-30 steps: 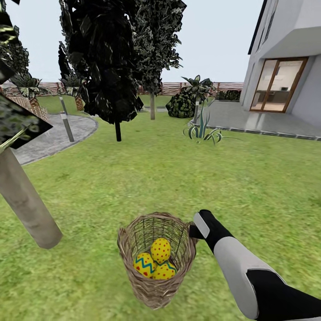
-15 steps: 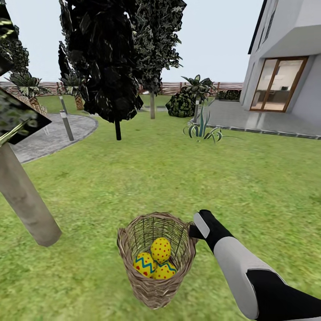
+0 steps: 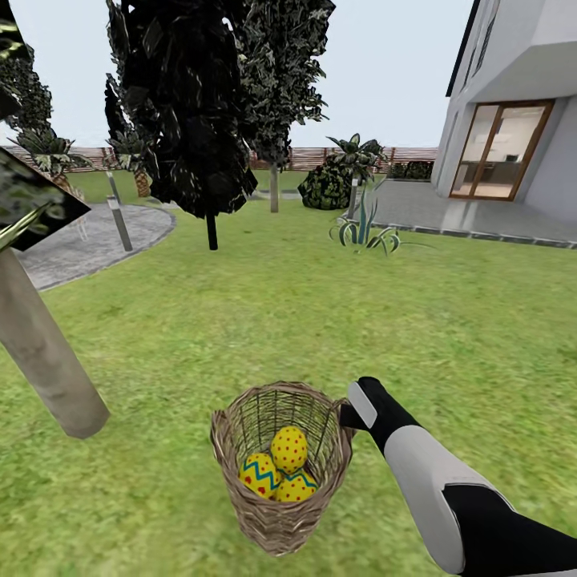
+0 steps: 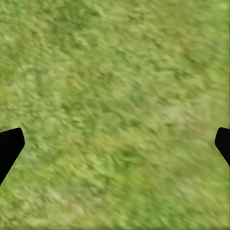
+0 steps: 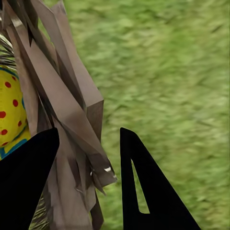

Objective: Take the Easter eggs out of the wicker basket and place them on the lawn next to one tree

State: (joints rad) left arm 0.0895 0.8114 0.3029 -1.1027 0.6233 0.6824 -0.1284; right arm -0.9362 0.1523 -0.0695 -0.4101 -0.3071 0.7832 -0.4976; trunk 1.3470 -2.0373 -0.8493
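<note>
The wicker basket (image 3: 240,405) is upright over the lawn (image 3: 320,320), low in the head view. It holds three yellow Easter eggs with red dots: one on top (image 3: 288,449), one with a blue zigzag (image 3: 259,474) and one below (image 3: 296,486). My right gripper (image 3: 346,417) is at the basket's right rim. In the right wrist view that gripper (image 5: 89,132) has its fingers on either side of the basket wall (image 5: 57,86), shut on it, with an egg (image 5: 9,105) just inside. The tree's pale trunk (image 3: 40,353) leans at the left. My left gripper (image 4: 120,134) is open over grass.
A thin dark-trunked tree (image 3: 211,232) and a spiky plant (image 3: 365,232) stand farther back on the lawn. A grey round paved area (image 3: 96,240) lies at the far left. The house and its patio (image 3: 481,216) are at the right. Open grass surrounds the basket.
The whole head view has shifted slightly, so the trunk and background sit a little farther left and higher. The basket and right arm keep the same place in the picture.
</note>
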